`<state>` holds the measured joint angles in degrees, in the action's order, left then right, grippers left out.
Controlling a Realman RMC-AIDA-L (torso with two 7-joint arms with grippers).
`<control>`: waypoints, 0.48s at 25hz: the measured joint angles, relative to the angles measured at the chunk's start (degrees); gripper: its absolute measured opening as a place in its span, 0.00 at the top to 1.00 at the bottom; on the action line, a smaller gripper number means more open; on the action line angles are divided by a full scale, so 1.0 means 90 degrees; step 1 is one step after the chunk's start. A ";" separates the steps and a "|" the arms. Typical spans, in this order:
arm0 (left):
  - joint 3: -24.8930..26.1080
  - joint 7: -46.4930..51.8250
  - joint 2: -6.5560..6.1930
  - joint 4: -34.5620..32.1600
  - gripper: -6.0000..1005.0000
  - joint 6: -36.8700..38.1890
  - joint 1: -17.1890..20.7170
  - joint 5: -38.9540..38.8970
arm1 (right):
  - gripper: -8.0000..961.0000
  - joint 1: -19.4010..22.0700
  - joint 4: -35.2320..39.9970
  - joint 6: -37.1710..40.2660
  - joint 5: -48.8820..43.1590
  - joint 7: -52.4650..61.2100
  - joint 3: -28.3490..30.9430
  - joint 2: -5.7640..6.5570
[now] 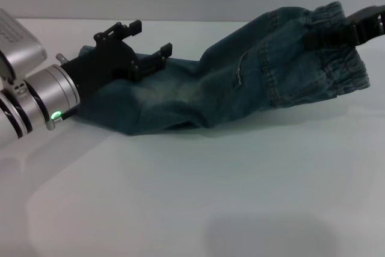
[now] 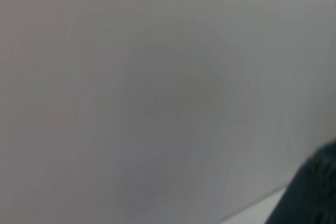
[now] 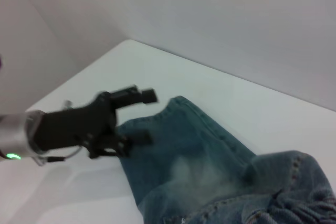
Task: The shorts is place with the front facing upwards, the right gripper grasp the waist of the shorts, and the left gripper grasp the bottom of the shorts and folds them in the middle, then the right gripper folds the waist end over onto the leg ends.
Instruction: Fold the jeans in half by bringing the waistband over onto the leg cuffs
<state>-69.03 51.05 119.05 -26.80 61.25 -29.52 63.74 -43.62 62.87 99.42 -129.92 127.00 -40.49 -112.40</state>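
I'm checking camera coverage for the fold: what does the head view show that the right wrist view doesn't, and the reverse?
Only the head view shows the right gripper at the waist of the shorts, raised off the table.

Only the right wrist view shows the wall corner behind the table.

Both show the left gripper, fingers spread, over the leg end of the shorts, and the pale faded thigh patch.

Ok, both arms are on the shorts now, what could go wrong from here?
1. The left gripper hangs open over the leg end of the shorts, its fingers spread and gripping nothing; if it lifts now, that end probably stays on the table.
2. The right gripper holds the waist raised while the cloth sags bunched between; pulling further may drag the shorts sideways.
3. The leg hems are partly hidden under the left gripper, so a grasp may catch only one layer.
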 joint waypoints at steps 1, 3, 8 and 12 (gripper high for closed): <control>-0.0064 -0.0053 0.0002 0.0000 0.16 -0.0099 0.0002 -0.0005 | 0.91 -0.0046 0.0029 0.0040 0.0002 0.0050 -0.0013 0.0011; -0.0242 -0.0136 0.0005 0.0000 0.16 -0.0323 0.0013 -0.0012 | 0.91 -0.0125 0.0068 0.0121 0.0005 0.0123 -0.0033 0.0028; -0.0653 -0.0305 0.0004 0.0012 0.16 -0.0665 0.0091 -0.0144 | 0.91 -0.0301 0.0100 0.0308 0.0027 0.0198 0.0007 0.0050; -0.1096 -0.0494 0.0001 0.0027 0.16 -0.0751 0.0171 -0.0484 | 0.91 -0.0387 0.0110 0.0334 0.0031 0.0216 0.0063 0.0071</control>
<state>-78.89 46.61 119.06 -26.56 54.50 -27.98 59.38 -47.10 63.86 102.42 -129.64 128.95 -39.93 -111.76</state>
